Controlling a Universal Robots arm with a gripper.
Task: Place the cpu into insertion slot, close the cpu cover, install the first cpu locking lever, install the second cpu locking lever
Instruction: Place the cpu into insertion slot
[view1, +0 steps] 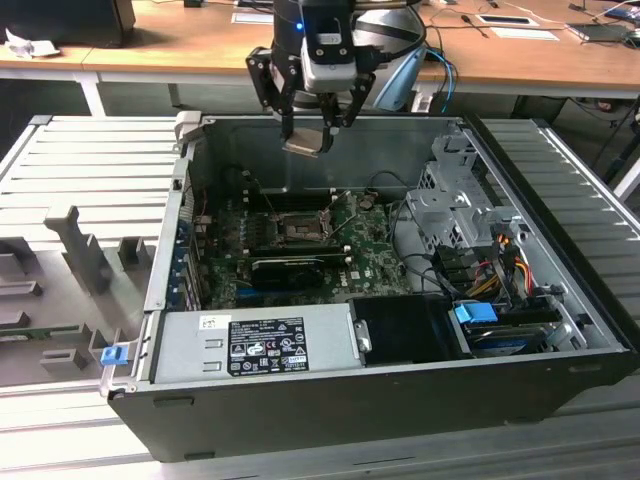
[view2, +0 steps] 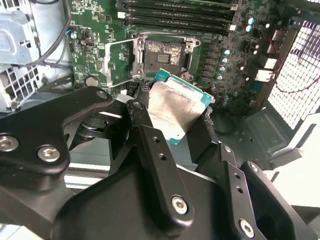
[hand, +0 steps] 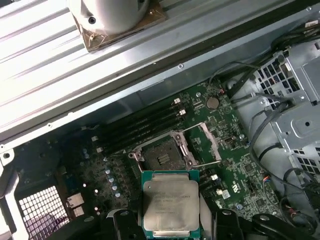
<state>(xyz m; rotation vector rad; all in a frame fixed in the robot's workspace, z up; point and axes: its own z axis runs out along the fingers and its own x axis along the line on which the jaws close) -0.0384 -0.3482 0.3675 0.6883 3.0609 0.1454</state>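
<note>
Progress on step one: where is the cpu (hand: 171, 205) sitting? (A)

It is hanging in the air, not yet in the board. The gripper (view1: 310, 130) is clamping it by two opposite edges, with the fingers (view2: 150, 145) pressing in from either side and the metal top facing the wrist cameras. In the exterior view it is hovering over the open computer case (view1: 300, 400), near the case's far wall and well above the motherboard (view1: 375, 245). (B)

Socket state? (A)

The insertion slot (view2: 162, 56) is lying bare and dark, with nothing seated in it. It is sitting on the motherboard just beside the row of memory sticks (view2: 175, 15), nearer the case's far wall than the power supply (view1: 255, 345) along the near edge. In both wrist views the chip is showing close to the slot but apart from it. (B)

Cover and levers? (A)

The cpu cover (view2: 120, 62) is standing swung open off one side of the slot, with board showing through its square window. The thin wire locking levers (hand: 206, 162) are looking released, though I cannot tell their exact angle. (B)

Tally? (A)

My reading is that the chip is being carried toward the socket. Seating it, closing the cover and setting both levers are not yet done. (B)
</note>
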